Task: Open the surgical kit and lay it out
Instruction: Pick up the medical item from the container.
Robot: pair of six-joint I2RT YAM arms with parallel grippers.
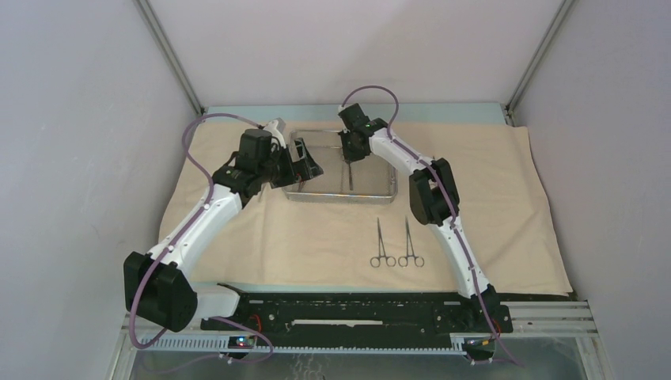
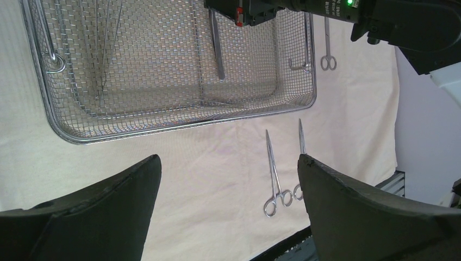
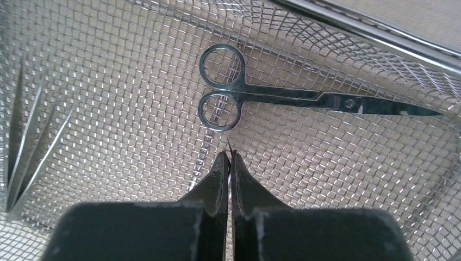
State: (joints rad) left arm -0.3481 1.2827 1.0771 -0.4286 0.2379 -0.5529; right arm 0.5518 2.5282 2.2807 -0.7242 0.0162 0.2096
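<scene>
Tray (image 1: 332,196): right gripper (image 3: 229,156) reaches down inside, closed.

Pale table (image 1: 443,112), beige cloth (image 1: 316,237) spread directly over it, apparently covering nearly all

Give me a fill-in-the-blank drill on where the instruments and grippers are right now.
1. The two forceps lie side by side on the beige ____.
2. The scissors lie inside the mesh ____.
3. The right gripper, just short of the scissors' rings, is ____.
4. The left gripper is ____.
Missing words: cloth; tray; shut; open.
</scene>
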